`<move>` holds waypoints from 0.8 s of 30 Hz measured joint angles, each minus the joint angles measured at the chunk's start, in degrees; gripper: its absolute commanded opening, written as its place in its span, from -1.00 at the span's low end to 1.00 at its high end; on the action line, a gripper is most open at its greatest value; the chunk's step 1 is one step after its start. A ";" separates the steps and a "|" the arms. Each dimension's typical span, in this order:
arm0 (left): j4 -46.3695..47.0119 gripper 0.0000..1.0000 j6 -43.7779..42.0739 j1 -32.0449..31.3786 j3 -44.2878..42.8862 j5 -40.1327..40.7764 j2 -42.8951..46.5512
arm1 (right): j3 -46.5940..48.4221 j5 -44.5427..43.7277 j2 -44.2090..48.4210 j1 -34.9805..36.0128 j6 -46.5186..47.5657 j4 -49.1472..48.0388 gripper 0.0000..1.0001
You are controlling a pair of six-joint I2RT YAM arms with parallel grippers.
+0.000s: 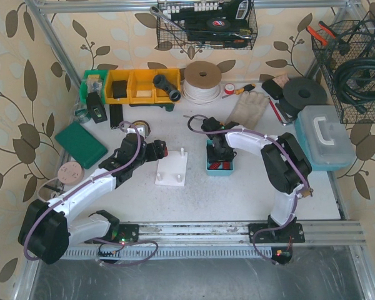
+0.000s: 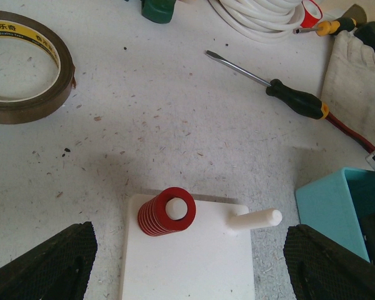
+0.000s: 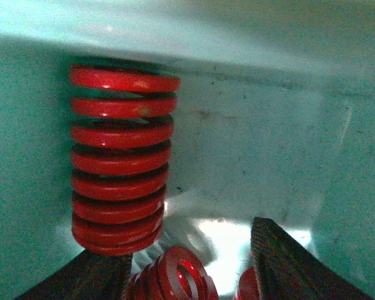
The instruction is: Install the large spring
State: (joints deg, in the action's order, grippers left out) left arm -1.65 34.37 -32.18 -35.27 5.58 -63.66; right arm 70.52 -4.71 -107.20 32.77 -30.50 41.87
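A long red large spring (image 3: pixel 122 156) lies inside the teal bin (image 3: pixel 256 125), against its left wall. My right gripper (image 3: pixel 187 244) is down in that bin (image 1: pixel 220 167) with its jaws apart. Its left finger (image 3: pixel 103 275) sits just below the large spring's end. A smaller red spring (image 3: pixel 175 278) lies between the fingers, and the edge of another shows beside the right one. The white base plate (image 2: pixel 187 262) has four pegs: one carries a short red spring (image 2: pixel 167 211), the other pegs are bare. My left gripper (image 2: pixel 190 250) hangs open over the plate.
A brown tape roll (image 2: pixel 25 69) and a green-handled screwdriver (image 2: pixel 287 94) lie beyond the plate. Work gloves (image 2: pixel 356 81) and a white hose coil (image 1: pixel 203 81) are further back. A green case (image 1: pixel 81 144) lies at the left, a clear-lidded box (image 1: pixel 328 137) at the right.
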 measured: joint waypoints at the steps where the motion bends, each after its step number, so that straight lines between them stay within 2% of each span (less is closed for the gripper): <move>1: 0.00 0.69 0.00 0.00 0.00 0.00 -0.02 | 0.00 -0.07 -0.09 0.00 0.00 0.09 -0.14; 9: -0.17 0.69 0.00 0.02 -0.66 -0.02 -0.11 | 0.00 0.02 -0.22 0.02 -0.24 0.37 -0.78; 13: -0.26 0.69 0.00 0.02 -0.66 -0.02 -0.11 | 0.66 -0.26 -0.20 0.11 -0.07 0.98 -1.00; 24: -0.35 0.69 0.00 0.02 -0.68 -0.02 -0.11 | 5.84 -2.43 3.04 -1.14 1.57 4.42 -1.00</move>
State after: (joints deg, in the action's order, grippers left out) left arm -2.00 34.37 -32.16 -35.94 5.56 -63.77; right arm 76.36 -7.14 -104.16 31.64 -28.93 46.28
